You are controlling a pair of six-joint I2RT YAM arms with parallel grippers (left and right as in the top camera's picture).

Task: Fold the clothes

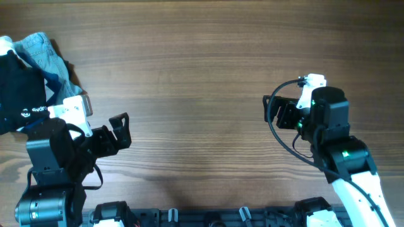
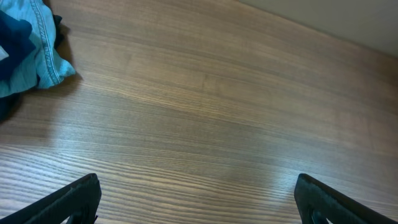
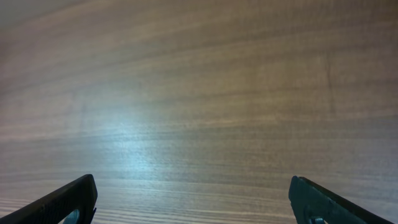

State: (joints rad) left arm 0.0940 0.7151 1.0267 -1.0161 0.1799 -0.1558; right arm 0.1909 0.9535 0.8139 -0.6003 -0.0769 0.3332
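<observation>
The clothes, a black shirt (image 1: 22,94) with a small white print, lie crumpled in a pile at the table's far left edge, partly cut off by the frame. My left gripper (image 1: 121,131) hovers open to the right of the pile, apart from it. In the left wrist view the left gripper (image 2: 198,202) holds nothing, with only bare wood between its fingertips (image 2: 78,198). My right gripper (image 1: 273,111) stands open on the right side of the table, far from the shirt. The right wrist view shows the right gripper (image 3: 194,202) over bare wood.
A light blue denim-like garment (image 1: 41,53) lies on the same pile, behind the shirt, and shows as the denim garment (image 2: 43,56) at the upper left of the left wrist view. The wooden table (image 1: 202,75) spreads between the two arms.
</observation>
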